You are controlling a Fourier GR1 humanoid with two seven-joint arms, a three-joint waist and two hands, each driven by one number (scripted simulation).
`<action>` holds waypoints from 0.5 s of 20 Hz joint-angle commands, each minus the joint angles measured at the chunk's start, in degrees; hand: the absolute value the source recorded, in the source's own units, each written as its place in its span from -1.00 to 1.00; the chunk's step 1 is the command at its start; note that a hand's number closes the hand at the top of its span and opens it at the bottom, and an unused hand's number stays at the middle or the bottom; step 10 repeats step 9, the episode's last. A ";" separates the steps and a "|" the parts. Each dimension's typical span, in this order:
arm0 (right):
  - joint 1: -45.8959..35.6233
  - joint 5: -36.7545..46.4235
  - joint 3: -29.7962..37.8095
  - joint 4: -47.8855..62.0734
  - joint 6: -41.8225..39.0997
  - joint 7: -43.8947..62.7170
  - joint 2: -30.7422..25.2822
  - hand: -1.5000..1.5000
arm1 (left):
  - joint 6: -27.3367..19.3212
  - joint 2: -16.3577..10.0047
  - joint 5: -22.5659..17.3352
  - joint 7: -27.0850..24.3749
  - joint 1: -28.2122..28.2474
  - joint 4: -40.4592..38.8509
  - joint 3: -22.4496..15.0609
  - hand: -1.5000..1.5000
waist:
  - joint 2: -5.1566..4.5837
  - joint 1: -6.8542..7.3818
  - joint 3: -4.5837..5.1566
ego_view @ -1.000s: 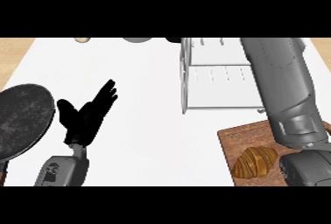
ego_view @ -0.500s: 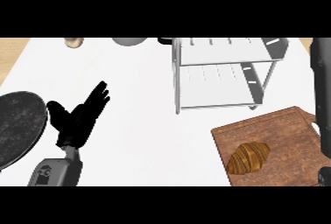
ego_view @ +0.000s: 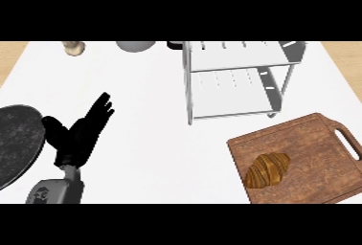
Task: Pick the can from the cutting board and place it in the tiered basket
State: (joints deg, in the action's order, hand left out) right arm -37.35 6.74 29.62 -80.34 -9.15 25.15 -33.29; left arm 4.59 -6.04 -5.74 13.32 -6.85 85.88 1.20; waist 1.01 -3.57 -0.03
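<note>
The wooden cutting board (ego_view: 305,143) lies at the lower right with a brown croissant (ego_view: 267,168) on it. No can shows on the board or anywhere else in view. The white wire tiered basket (ego_view: 188,86) stands at the upper right, both shelves bare as far as I can see. My left hand (ego_view: 78,135) rests open at the lower left, fingers pointing up and away, touching nothing. My right hand and forearm are out of the picture.
A dark round pan (ego_view: 14,143) sits at the left edge beside my left hand. At the back stand a small tan shaker (ego_view: 73,48) and a grey bowl (ego_view: 136,45). The white counter (ego_view: 155,143) stretches between hand and board.
My right arm, which covered the basket's right side and the board, has withdrawn to the right and out of view. The view has shifted, showing more of the board and basket. The left hand stays put.
</note>
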 commanded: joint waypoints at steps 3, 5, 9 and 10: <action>15.39 -14.43 14.98 -7.41 -15.01 -0.99 -9.12 -1.00 | 0.09 -0.21 -0.74 1.12 -0.81 -0.47 0.78 0.00 | -0.33 -0.10 -0.05; 20.84 -17.59 18.46 -12.45 -16.93 0.55 -7.57 -1.00 | -1.50 1.39 0.79 3.04 -0.51 3.51 -1.75 0.00 | -0.35 1.10 -0.03; 28.29 -23.55 28.66 -11.37 -23.03 -1.71 -9.18 -1.00 | -1.90 2.42 1.83 -0.05 -1.06 0.20 -1.88 0.00 | -0.57 1.50 -0.02; 28.29 -23.55 28.66 -11.37 -23.03 -1.71 -9.18 -1.00 | -1.90 2.42 1.83 -0.05 -1.06 0.20 -1.88 0.00 | -0.57 1.50 -0.02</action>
